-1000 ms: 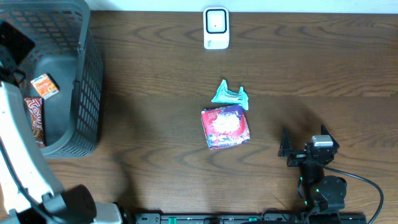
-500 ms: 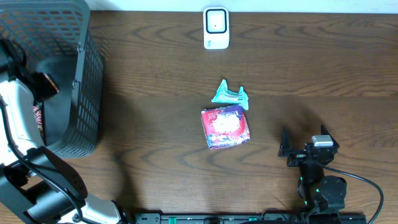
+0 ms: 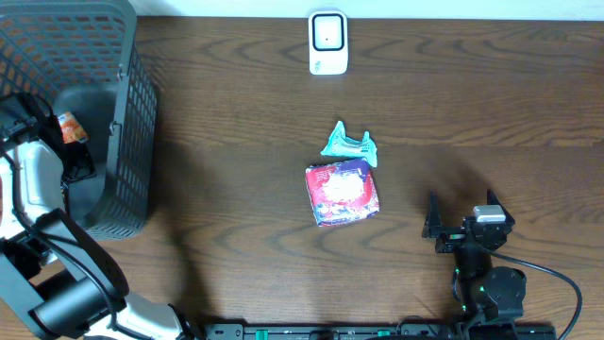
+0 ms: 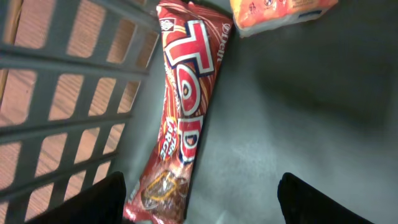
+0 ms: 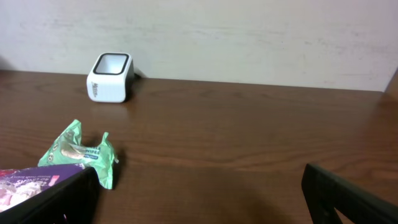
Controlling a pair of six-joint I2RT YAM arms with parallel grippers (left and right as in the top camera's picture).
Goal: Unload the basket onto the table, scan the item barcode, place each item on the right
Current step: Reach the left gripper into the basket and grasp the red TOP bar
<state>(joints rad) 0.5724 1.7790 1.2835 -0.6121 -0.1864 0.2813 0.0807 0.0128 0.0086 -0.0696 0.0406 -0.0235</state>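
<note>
Where the left gripper [image 4: 205,200] hangs: right down inside the basket [image 3: 132,113], folks, low over its grey floor and close to the mesh wall.
Left jaws: fingers [image 4: 93,202] spread wide, the chocolate bar's near end between them, nothing in hand.
Chocolate bar [image 4: 183,118]: here's the item, a long red wrapper lying flat on the basket floor along the foot of the mesh wall. Its near end sits right by one finger, and I cannot tell whether they touch.
Orange packet [image 4: 280,11]: in the basket too, just past the bar's far end, half cut off in the wrist view.
Scanner [image 3: 327,42]: small white unit on the table [image 3: 236,104], well apart from the basket, at the back edge.
Green packet [image 3: 349,144]: outside the basket, mid-table, well clear of it.
Red and purple packet [image 3: 342,193]: about as far from the basket as the green one, on the table.
Right gripper [image 5: 199,200]: farthest of all from the basket, low over the table, fingers fully spread, holding nothing.
</note>
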